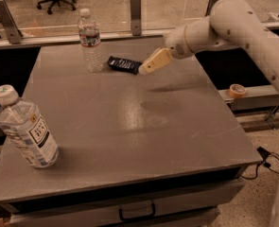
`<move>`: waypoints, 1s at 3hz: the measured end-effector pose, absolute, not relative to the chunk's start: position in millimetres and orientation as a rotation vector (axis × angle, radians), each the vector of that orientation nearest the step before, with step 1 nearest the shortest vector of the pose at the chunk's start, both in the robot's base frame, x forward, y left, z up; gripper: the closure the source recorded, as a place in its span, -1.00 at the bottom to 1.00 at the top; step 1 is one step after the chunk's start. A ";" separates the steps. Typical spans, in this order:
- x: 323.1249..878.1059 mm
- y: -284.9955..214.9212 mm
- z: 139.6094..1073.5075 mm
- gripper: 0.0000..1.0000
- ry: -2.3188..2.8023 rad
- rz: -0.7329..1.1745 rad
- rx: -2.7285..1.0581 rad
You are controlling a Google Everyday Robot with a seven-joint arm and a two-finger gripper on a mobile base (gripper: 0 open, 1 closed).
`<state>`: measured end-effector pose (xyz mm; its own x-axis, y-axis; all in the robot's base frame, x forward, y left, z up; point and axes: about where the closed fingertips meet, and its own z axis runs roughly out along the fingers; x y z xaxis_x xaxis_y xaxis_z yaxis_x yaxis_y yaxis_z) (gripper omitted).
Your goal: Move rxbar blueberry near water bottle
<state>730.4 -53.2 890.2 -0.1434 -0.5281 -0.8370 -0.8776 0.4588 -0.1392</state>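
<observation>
At the far end of the grey surface (129,126), the rxbar blueberry (124,64) is lying flat just beside the water bottle (90,41), its left end sitting close to the bottle's base without clearly touching it. Judging by that, the main part of the task is looking done: the bar is resting near the slim bottle and well apart from the wider bottle (25,129) that is standing at the near left corner. The gripper (143,69) is hovering low at the bar's right end, its tip raised clear of the wrapper. Whether the jaws are apart or together is not showing from this angle. What is probably remaining is drawing the arm clear. The bar is showing as a small, dark, flat packet with pale print, lying slantwise on the surface.
</observation>
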 end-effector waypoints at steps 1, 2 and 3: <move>709.6 -142.3 948.0 -1.00 1.722 0.358 -1.150; 665.2 -221.7 1022.1 -1.00 1.631 0.146 -1.116; 656.5 -236.9 1029.0 -1.00 1.627 0.112 -1.110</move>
